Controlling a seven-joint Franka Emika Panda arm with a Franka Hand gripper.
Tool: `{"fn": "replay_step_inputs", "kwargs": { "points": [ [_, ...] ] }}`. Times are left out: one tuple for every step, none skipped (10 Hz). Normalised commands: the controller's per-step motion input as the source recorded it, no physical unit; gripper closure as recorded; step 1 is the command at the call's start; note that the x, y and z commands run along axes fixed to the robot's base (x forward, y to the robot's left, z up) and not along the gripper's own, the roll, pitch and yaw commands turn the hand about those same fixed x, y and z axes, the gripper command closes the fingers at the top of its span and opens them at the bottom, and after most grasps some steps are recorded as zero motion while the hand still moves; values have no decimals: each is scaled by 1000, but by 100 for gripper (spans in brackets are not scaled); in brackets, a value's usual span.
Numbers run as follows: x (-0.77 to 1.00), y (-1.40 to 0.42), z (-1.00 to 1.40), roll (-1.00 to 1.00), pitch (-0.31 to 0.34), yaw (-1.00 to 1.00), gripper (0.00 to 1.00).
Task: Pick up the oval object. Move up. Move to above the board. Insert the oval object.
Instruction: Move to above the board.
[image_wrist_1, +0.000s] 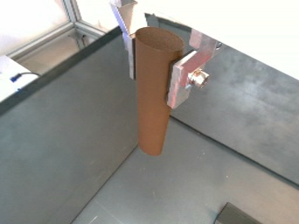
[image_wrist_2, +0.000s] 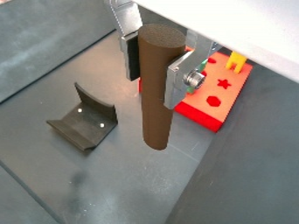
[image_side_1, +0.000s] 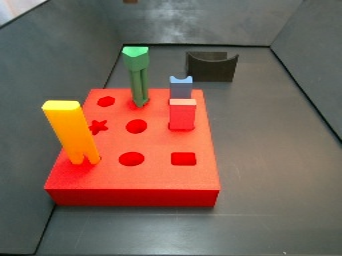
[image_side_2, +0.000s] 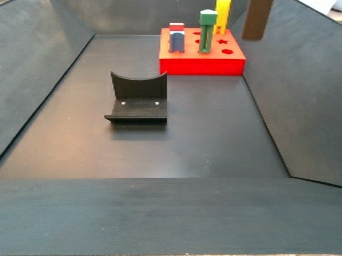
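Note:
My gripper (image_wrist_1: 155, 66) is shut on the oval object (image_wrist_1: 152, 92), a tall dark-brown peg hanging upright between the silver fingers (image_wrist_1: 181, 80), its lower end clear of the grey floor. It shows the same in a wrist view (image_wrist_2: 158, 87), with my gripper (image_wrist_2: 156, 68) around its top. The board (image_wrist_2: 205, 116), a thick red block with shaped holes, lies beyond and beside the peg. In a side view the peg (image_side_2: 257, 18) hangs just right of the board (image_side_2: 201, 67); the gripper is cut off there. The board (image_side_1: 134, 185) also shows without gripper or peg.
A dark grey curved block (image_side_2: 138, 100) sits on the floor, also seen in a wrist view (image_wrist_2: 82, 122) and a side view (image_side_1: 211, 65). A green peg (image_side_1: 138, 75), a yellow peg (image_side_1: 70, 130), a red peg and a blue peg (image_side_1: 182, 105) stand in the board. Grey walls enclose the floor.

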Motion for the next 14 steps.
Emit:
{"fn": "replay_step_inputs", "kwargs": {
  "points": [
    [23,11,377,-75,72,-48,100],
    [19,9,217,-71,73,-46,100],
    [309,-1000,-10,123,232,536,100],
    [313,-1000,-15,185,239,492,100],
    [321,-1000,-13,170,227,404,100],
    [334,-1000,-9,58,193,211,100],
    [336,-1000,-7,30,162,120,100],
    [341,-1000,-5,27,130,61,100],
    [347,-1000,-4,9,120,45,100],
    [358,-1000,-1,11,115,27,100],
    [361,-1000,2,-3,113,17,100],
    [381,-1000,3,13,116,13,100],
    [398,-1000,5,6,121,12,100],
    [419,-1000,15,15,125,14,100]
  ]
}}
